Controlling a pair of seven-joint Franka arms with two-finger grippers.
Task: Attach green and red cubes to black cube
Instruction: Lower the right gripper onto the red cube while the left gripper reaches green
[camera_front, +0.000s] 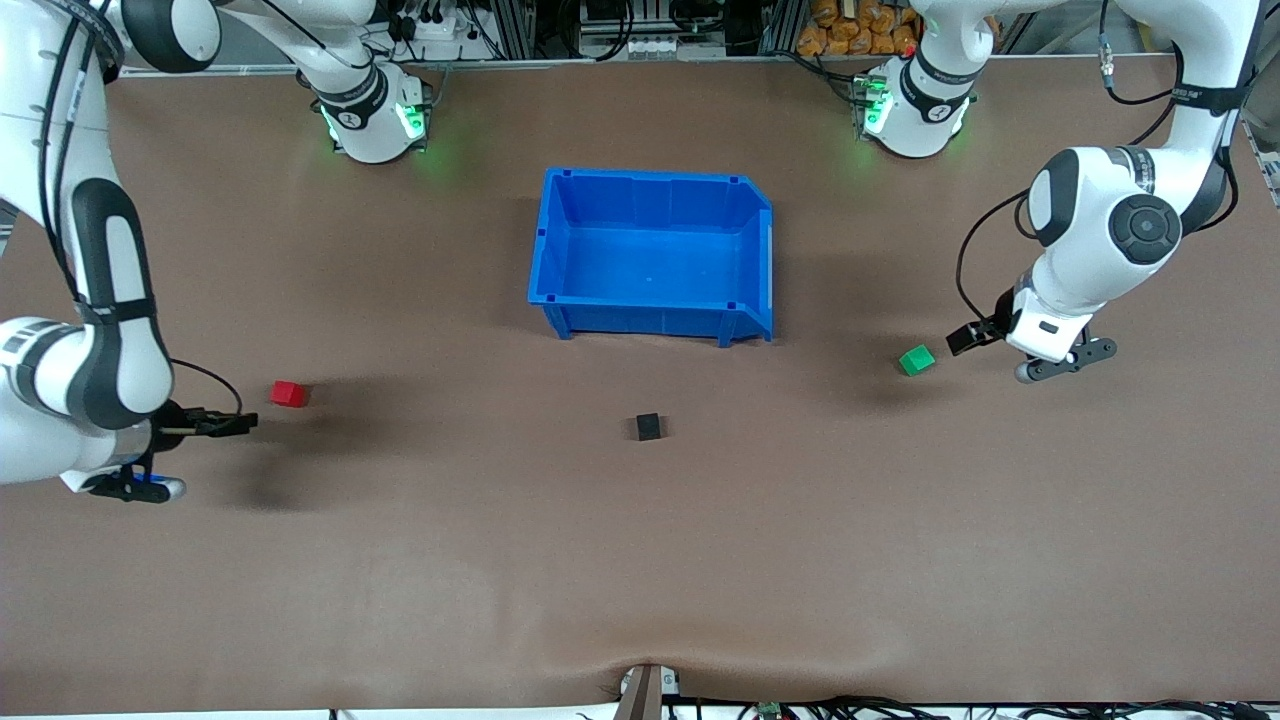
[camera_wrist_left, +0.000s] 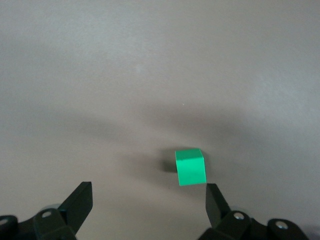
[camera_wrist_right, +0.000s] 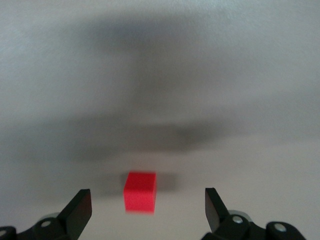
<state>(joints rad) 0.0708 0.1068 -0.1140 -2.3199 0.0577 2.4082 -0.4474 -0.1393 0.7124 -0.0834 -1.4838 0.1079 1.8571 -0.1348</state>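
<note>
The green cube (camera_front: 916, 360) lies on the table toward the left arm's end. My left gripper (camera_front: 966, 339) is open and empty, well above the table near it. In the left wrist view the green cube (camera_wrist_left: 190, 166) sits just ahead of one fingertip of the gripper (camera_wrist_left: 147, 200), off centre. The red cube (camera_front: 288, 393) lies toward the right arm's end. My right gripper (camera_front: 222, 424) is open and empty, low beside it. In the right wrist view the red cube (camera_wrist_right: 140, 191) sits just ahead of the gripper's (camera_wrist_right: 147, 205) open fingers, near centre. The black cube (camera_front: 648, 427) lies alone mid-table.
A blue bin (camera_front: 560, 250) stands open and empty mid-table, farther from the front camera than the black cube. The brown table mat (camera_front: 640, 580) stretches bare toward the front camera. Both arm bases stand along the table's edge farthest from the front camera.
</note>
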